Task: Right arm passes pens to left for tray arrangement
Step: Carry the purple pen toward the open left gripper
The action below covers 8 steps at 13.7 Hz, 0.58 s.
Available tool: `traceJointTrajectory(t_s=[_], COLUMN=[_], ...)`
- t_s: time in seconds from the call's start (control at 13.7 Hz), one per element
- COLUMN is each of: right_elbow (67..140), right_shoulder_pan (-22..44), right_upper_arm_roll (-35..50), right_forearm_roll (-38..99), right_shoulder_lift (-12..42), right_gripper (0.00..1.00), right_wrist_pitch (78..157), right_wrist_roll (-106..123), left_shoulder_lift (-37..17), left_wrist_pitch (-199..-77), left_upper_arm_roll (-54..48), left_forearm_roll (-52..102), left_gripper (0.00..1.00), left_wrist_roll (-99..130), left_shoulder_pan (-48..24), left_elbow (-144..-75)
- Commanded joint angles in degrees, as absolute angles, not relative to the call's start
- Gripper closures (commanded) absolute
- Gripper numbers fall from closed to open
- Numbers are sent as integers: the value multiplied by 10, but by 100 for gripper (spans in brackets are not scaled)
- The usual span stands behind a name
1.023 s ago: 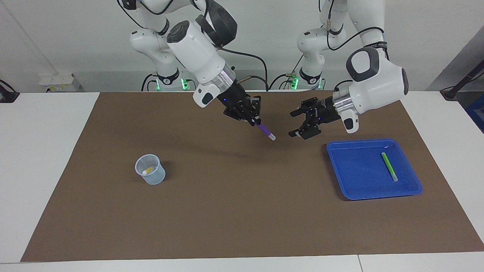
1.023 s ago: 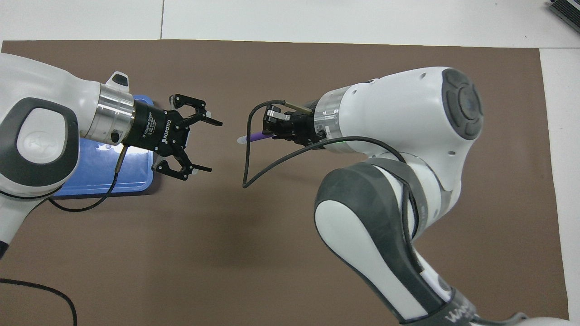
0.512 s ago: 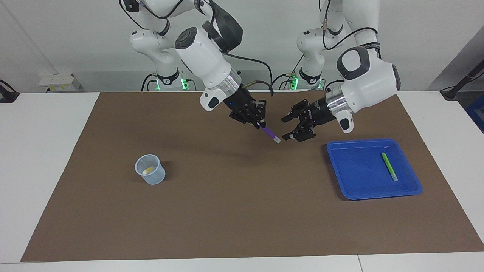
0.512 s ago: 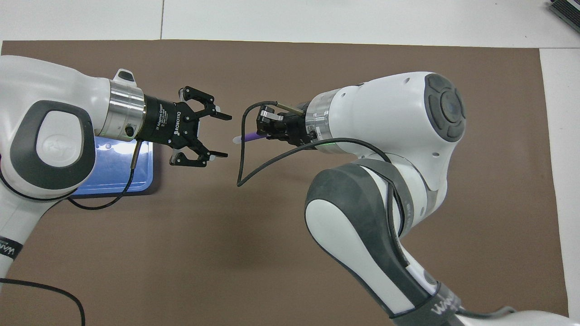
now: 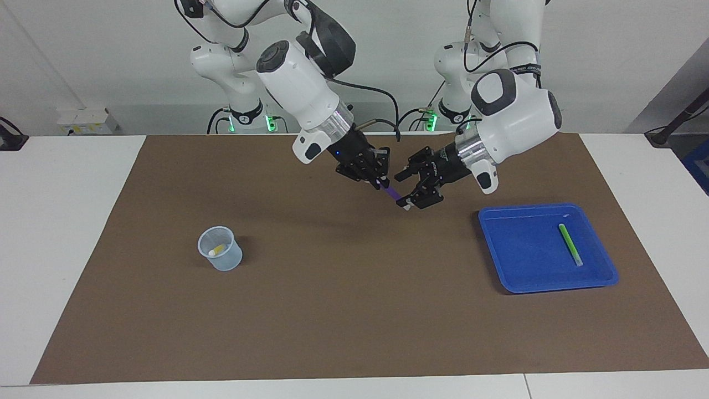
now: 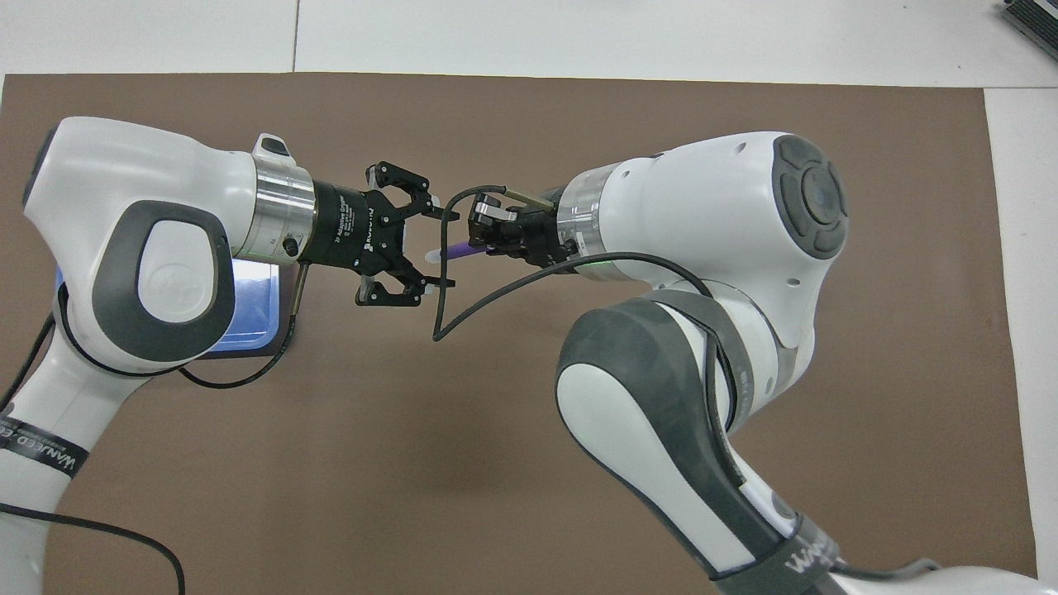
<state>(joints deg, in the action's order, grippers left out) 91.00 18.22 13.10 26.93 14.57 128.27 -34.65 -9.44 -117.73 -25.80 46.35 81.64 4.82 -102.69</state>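
My right gripper (image 5: pixel 381 182) (image 6: pixel 478 240) is shut on the purple pen (image 5: pixel 392 193) (image 6: pixel 459 248), held in the air over the mat with its pale end slanting down. My left gripper (image 5: pixel 404 190) (image 6: pixel 438 248) is open, its two fingers standing on either side of that pale end with a gap still showing. The green pen (image 5: pixel 570 244) lies in the blue tray (image 5: pixel 520 249) toward the left arm's end of the table. In the overhead view the tray (image 6: pixel 248 306) is mostly hidden under the left arm. The yellow pen (image 5: pixel 219 249) sits in a cup.
A small translucent cup (image 5: pixel 220 256) stands on the brown mat (image 5: pixel 354 310) toward the right arm's end. A black cable (image 6: pixel 446 306) loops down from the right wrist beside the left gripper.
The left arm has swung from over the tray's edge to the purple pen, its jaws narrowing to straddle the pale end. The right arm shifted slightly toward it, then held still.
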Motion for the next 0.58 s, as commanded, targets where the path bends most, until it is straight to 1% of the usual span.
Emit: traceJointTrajectory(t_s=[0.0,0.22,0.29,0.37,0.44,0.51], right_elbow=[918,918,921,921,921,922], right_shoulder_pan=[179,179,179,179,179,179], right_upper_arm_roll=[133,133,133,133,133,133], right_forearm_roll=[283,283,283,283,283,283], right_shoulder_lift=[141,141,141,140,140,140], right_gripper=[85,85,85,85,85,85], right_wrist_pitch=[1287,1287,1287,1287,1287,1287], right_wrist_roll=[-348,-348,-347,-346,-346,-345], left_shoulder_lift=[-88,-87,-85,-83,-83,-83], left_wrist_pitch=[-1205,-1221,-1226,-1227,-1228,-1227], left_upper_arm_roll=[-253,-253,-253,-253,-253,-253], left_forearm_roll=[475,475,475,475,475,475], left_gripper=[27,29,31,39,50,66], left_wrist_roll=[820,820,820,817,817,815], left_shoulder_pan=[35,27,26,24,20,23], left_elbow=[-1044,-1052,-1059,-1065,-1066,-1065])
